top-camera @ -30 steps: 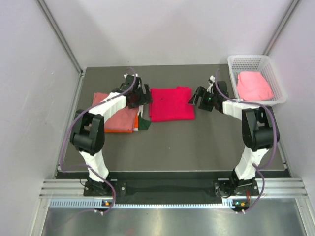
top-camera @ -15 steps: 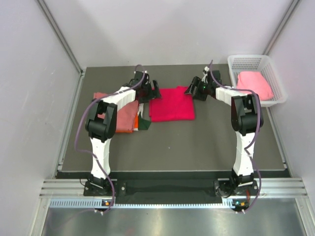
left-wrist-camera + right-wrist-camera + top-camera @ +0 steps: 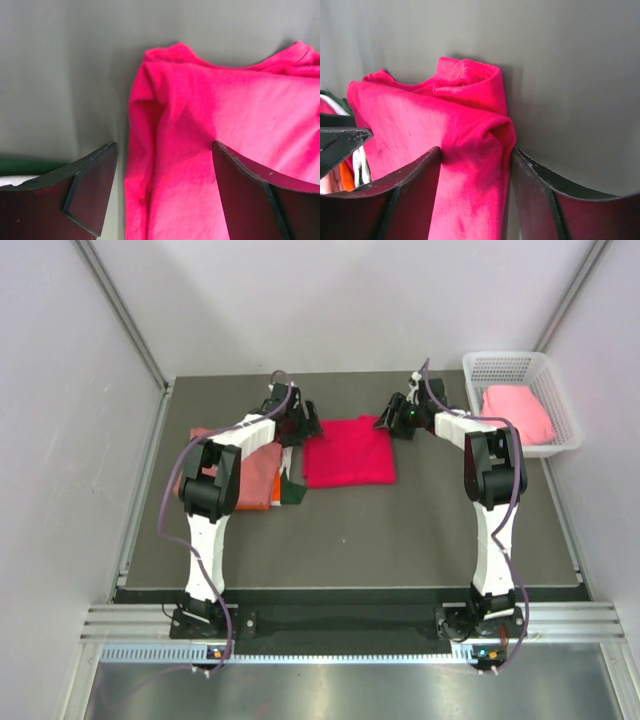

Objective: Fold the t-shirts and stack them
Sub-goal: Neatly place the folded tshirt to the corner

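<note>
The crimson-pink t-shirt [image 3: 348,452] lies folded flat on the dark table between the arms. My left gripper [image 3: 308,425] is open at its far left corner, with the jaws astride the shirt's left edge [image 3: 150,165]. My right gripper [image 3: 388,423] is open at the far right corner, with the jaws on either side of the bunched fold there [image 3: 480,135]. To the left, the salmon t-shirt [image 3: 255,475] lies on the orange t-shirt [image 3: 245,505]. The light pink t-shirt [image 3: 515,412] is crumpled in the basket.
The white mesh basket [image 3: 500,360] stands at the table's far right corner. A dark green cloth [image 3: 293,492] sticks out beside the salmon and orange pile. Grey walls close in the table on three sides.
Both grippers have moved away from the bases to the crimson-pink shirt's far corners, the left one to the right and the right one to the left. The shirt has not moved.
</note>
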`<action>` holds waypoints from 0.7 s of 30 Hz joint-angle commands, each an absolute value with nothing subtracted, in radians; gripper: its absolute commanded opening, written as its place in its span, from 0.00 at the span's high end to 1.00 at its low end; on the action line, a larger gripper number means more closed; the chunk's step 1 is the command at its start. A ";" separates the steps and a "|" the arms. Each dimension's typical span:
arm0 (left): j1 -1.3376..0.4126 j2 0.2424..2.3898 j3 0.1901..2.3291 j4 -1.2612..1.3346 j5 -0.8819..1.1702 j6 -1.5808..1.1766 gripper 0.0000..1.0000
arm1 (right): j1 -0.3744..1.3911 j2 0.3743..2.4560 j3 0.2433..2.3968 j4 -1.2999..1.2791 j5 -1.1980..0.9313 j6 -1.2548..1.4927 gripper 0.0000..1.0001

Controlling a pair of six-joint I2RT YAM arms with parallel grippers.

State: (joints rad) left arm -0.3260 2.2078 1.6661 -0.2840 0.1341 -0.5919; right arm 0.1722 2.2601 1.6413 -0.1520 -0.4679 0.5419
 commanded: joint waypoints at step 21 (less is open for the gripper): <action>-0.327 2.290 1.669 -0.103 0.328 -0.650 1.00 | 0.189 2.194 1.614 -0.206 -0.405 0.468 1.00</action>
